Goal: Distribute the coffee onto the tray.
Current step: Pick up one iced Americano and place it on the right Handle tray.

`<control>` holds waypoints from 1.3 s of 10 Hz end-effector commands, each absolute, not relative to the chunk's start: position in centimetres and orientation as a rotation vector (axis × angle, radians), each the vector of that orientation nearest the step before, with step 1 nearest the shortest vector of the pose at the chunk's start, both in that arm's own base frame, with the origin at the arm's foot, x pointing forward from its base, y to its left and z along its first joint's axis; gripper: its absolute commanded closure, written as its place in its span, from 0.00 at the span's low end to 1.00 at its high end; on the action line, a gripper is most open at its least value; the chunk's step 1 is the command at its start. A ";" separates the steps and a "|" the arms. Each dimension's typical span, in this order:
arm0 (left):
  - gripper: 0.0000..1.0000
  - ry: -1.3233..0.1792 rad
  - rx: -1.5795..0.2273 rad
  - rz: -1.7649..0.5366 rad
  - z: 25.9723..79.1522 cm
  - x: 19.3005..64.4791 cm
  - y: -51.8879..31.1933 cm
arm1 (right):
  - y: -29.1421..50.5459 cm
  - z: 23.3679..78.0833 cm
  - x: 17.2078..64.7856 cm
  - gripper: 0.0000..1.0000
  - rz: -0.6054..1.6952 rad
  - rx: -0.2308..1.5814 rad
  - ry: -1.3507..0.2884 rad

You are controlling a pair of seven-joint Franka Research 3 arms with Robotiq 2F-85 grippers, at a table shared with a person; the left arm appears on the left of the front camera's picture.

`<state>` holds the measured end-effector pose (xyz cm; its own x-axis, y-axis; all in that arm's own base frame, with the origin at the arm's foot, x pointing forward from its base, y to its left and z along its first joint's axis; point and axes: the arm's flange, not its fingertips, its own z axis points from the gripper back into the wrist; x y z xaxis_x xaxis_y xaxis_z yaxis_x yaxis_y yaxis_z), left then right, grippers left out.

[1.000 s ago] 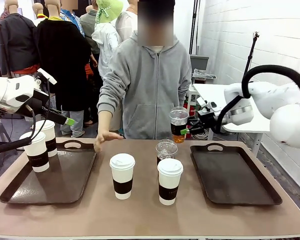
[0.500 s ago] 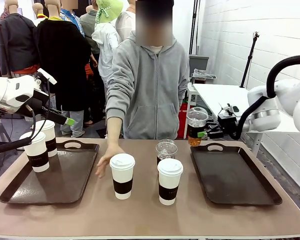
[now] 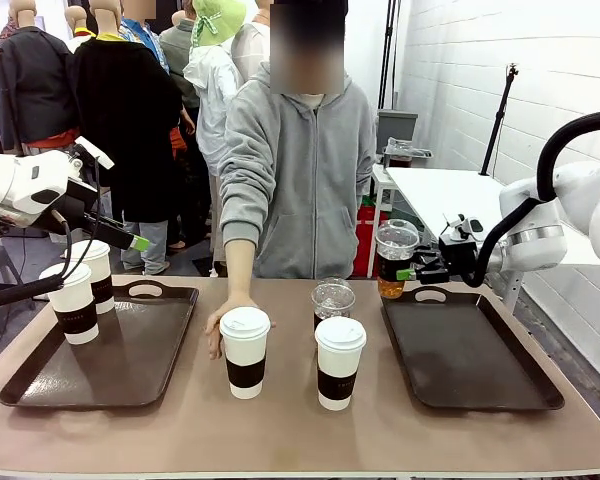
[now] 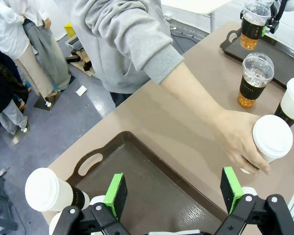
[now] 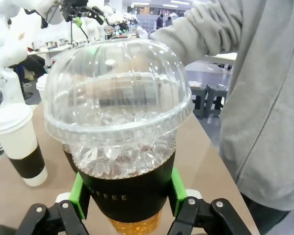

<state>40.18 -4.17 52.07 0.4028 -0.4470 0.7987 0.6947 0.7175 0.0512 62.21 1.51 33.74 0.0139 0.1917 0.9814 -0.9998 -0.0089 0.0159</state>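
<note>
**Left:** the left tray (image 3: 40, 385) carries a front paper cup (image 3: 75, 303) and a rear paper cup (image 3: 99, 275), both delivered. The left gripper (image 4: 174, 192) hovers above it, jaws wide and empty.

**Centre:** on the bare table, a person's hand (image 3: 220, 325) touches a third paper cup (image 3: 245, 352). A fourth paper cup (image 3: 340, 364) and a clear iced cup (image 3: 332, 299) stand beside it, undelivered.

**Right:** the right gripper (image 3: 400, 272) clamps a second clear cup (image 3: 395, 255), raised over the far left corner of the right tray (image 3: 480, 365).

**Judged progress:** two of six cups placed, one arriving, three remaining.
</note>
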 end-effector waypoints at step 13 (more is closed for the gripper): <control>0.00 -0.896 -0.320 -0.732 51.9 40.3 -4.0 | -6.6 29.7 59.0 0.24 1.167 1.093 -1.108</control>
